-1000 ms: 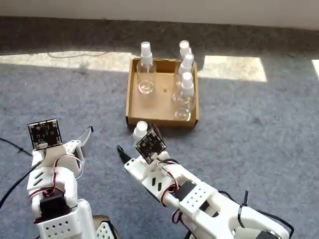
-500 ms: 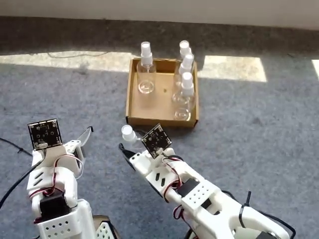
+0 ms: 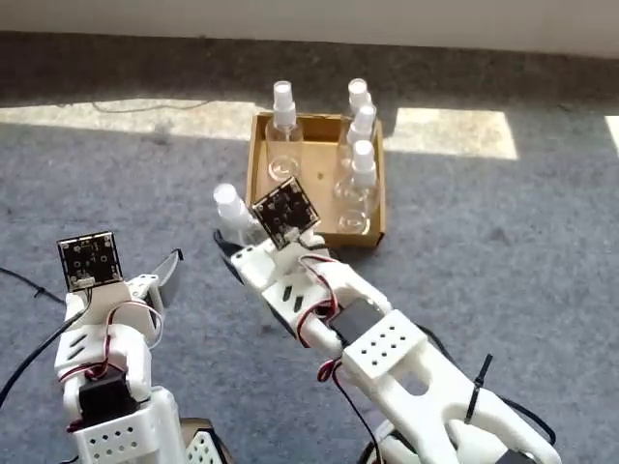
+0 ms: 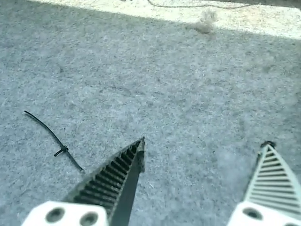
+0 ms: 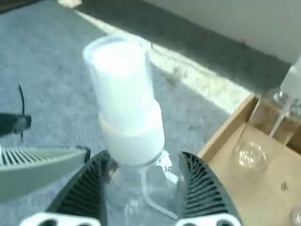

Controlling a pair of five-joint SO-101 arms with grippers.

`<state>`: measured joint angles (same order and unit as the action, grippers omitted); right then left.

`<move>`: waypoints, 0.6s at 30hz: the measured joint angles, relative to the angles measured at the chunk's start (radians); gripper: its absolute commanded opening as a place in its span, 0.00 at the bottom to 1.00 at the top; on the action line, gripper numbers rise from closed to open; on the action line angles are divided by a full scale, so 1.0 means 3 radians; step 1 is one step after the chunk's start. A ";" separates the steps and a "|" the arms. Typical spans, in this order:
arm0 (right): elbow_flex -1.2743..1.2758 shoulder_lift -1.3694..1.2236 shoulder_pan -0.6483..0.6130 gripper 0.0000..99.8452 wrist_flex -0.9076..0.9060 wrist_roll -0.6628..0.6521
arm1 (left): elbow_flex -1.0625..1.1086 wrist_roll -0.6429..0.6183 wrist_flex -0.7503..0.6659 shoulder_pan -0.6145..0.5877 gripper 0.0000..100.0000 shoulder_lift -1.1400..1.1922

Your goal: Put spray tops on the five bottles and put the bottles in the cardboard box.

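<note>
"Four capped bottles (image 3: 283, 135) are standing upright in the cardboard box (image 3: 251, 193), is that right?"

"Yes. One is sitting alone toward the side of the left arm, and three are crowding together along the opposite wall."

"And where is the fifth bottle (image 5: 141, 188) sitting?"

"It is standing upright in the right gripper (image 5: 143, 160), outside the box, just beside the wall nearest the left arm. The black fingers (image 5: 89, 183) are pressing on the clear body from both sides, right under the white spray top (image 5: 124, 94), which is poking up above them."

"Is it showing from above too?"

"The white top (image 3: 228, 201) is peeking out past the wrist camera board, close to the box's near corner, with the right gripper (image 3: 232, 237) clamping below it."

"What is the left gripper (image 4: 204, 143) doing?"

"It is hanging over the grey carpet (image 4: 188, 70) with its jaws spread wide and nothing between them. From above, the left gripper (image 3: 166, 273) is sitting well apart from the box."

"Anything else lying around?"

"One black cable tie (image 4: 56, 141) is lying on the carpet near one of its fingers."
</note>
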<state>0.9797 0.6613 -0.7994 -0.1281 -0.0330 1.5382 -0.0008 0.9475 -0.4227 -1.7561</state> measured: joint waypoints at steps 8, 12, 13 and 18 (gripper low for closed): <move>-0.0793 -0.0440 0.0511 0.01 0.0450 -0.0031 | 0.0000 0.0000 0.0000 0.0005 0.34 0.0000; -0.0818 -0.0926 0.0655 0.00 0.0639 -0.0358 | 0.0005 0.0000 0.0000 0.0005 0.34 0.0000; -0.0818 -0.1043 0.0655 0.00 0.0747 -0.0368 | 0.0005 0.0000 0.0000 0.0005 0.34 0.0000; -0.0665 -0.1453 0.0665 0.00 0.1713 -0.0041 | 0.0005 0.0000 0.0000 0.0005 0.34 0.0000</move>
<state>0.7802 0.2256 -0.5999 0.3859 -0.0453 1.5397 -0.0008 0.9475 -0.4212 -1.7561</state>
